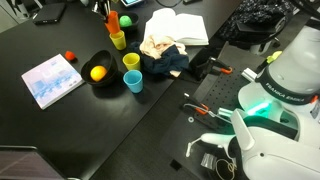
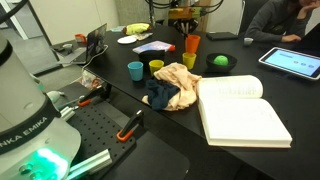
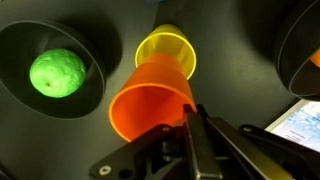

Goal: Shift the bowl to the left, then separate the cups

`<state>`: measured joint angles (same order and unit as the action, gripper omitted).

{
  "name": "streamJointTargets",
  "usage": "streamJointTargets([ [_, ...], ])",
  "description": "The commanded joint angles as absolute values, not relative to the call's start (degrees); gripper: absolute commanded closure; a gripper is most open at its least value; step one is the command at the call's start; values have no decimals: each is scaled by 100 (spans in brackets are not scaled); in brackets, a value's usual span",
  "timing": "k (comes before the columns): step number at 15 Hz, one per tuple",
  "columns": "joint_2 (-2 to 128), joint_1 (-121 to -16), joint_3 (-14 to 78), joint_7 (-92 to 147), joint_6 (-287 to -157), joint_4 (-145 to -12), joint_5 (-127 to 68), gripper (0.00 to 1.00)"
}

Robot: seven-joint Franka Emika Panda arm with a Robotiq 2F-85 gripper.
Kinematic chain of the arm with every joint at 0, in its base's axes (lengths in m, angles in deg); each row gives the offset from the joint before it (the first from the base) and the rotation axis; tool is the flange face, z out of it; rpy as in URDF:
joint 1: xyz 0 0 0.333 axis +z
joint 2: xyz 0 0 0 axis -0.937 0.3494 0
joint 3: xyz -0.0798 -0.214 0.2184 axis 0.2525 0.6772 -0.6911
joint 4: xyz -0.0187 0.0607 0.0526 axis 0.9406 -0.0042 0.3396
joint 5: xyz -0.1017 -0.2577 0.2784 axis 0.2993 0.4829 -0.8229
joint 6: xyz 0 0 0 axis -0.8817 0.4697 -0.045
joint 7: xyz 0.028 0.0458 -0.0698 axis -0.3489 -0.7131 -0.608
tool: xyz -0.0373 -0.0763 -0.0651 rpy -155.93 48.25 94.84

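Observation:
The black bowl [image 1: 98, 72] holds a yellow-green ball and also shows in the other exterior view [image 2: 219, 62] and at the left of the wrist view [image 3: 55, 75]. My gripper [image 3: 190, 112] is shut on the rim of the orange cup [image 3: 150, 100]. The orange cup [image 1: 113, 20] [image 2: 192, 43] sits tilted just above a yellow cup [image 3: 168, 52] [image 1: 118, 40] [image 2: 188, 60]; I cannot tell whether they still touch. A light blue cup [image 1: 133, 81] [image 2: 135, 69] and another yellow cup [image 1: 131, 62] [image 2: 155, 66] stand apart near the bowl.
A heap of cloth [image 1: 160, 52] [image 2: 170, 88] and an open book [image 1: 180, 28] [image 2: 240, 110] lie beside the cups. A patterned book [image 1: 52, 80] and a small red ball [image 1: 69, 57] lie beyond the bowl. Tools lie on the robot's base plate [image 1: 205, 105].

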<state>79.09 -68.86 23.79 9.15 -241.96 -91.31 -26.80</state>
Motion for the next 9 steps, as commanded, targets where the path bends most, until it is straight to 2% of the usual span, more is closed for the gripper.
streamJointTargets([
  [1, 7221, -6881, 2379, 931, -24099, -9743, -2608, 97],
  [9, 6391, -6835, 2297, 1194, -24675, -11237, -2772, 96],
])
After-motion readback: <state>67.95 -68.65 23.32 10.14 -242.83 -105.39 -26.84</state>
